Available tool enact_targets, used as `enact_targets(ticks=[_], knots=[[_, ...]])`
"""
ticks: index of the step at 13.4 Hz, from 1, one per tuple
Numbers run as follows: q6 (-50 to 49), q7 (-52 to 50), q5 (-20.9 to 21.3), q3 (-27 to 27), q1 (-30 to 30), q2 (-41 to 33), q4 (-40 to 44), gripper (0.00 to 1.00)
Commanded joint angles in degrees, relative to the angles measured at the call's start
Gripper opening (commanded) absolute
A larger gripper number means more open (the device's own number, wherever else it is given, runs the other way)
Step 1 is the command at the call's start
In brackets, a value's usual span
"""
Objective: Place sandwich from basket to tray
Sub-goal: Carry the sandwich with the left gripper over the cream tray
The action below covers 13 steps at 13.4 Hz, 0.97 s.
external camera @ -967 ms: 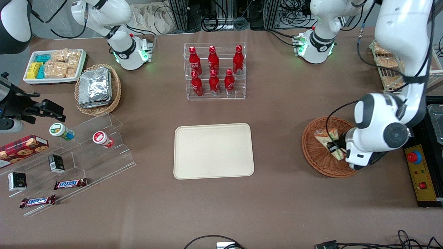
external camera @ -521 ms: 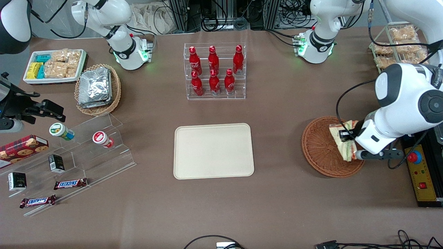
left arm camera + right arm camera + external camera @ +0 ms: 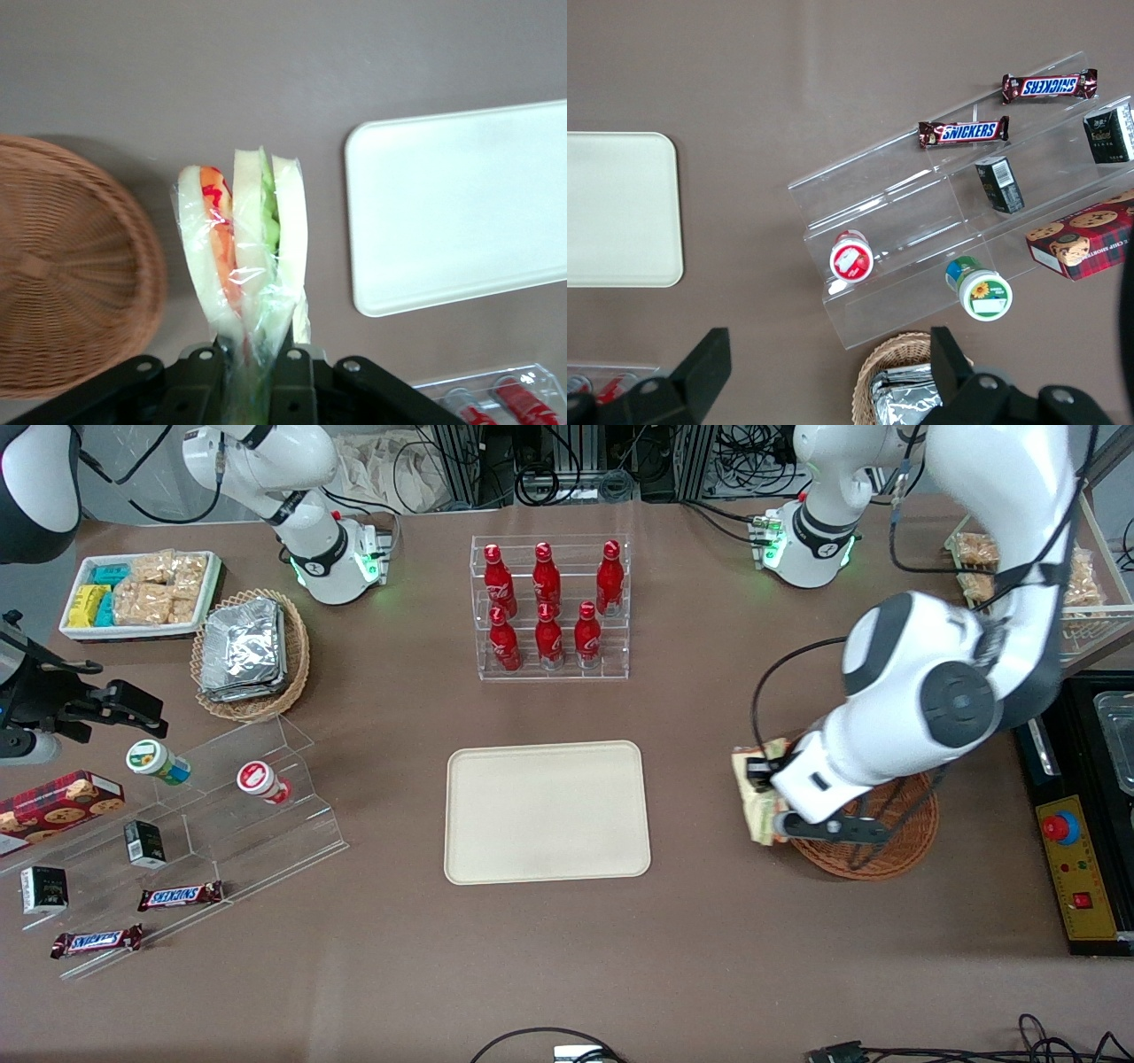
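Observation:
My left gripper [image 3: 760, 793] [image 3: 251, 376] is shut on the plastic-wrapped sandwich [image 3: 753, 799] [image 3: 244, 252], a wedge of white bread with orange-red and green filling. It hangs above the brown table between the round wicker basket [image 3: 895, 841] [image 3: 62, 274] and the cream tray [image 3: 547, 812] [image 3: 461, 208], just past the basket's rim on the tray's side. The arm's wrist covers much of the basket in the front view. The tray holds nothing.
A clear rack of red bottles [image 3: 549, 607] stands farther from the front camera than the tray. A foil-packet basket [image 3: 248, 654], white snack bin [image 3: 137, 593] and clear stepped shelf [image 3: 204, 815] lie toward the parked arm's end. A wire snack rack [image 3: 1076, 584] is near the working arm.
The gripper has lifted the sandwich out of the basket and carried it sideways toward the tray, past the basket's rim. The arm swung over the basket.

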Motion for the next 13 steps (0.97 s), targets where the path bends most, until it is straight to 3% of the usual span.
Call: enact_targets(ticks=[1,13], knots=[[-1.06,-3.64,-0.27,0.15,-4.85,6.69,6.24,0.00],[11.15,-6.89,0.43,0.59,-13.12,22.17,8.63,0.00]])
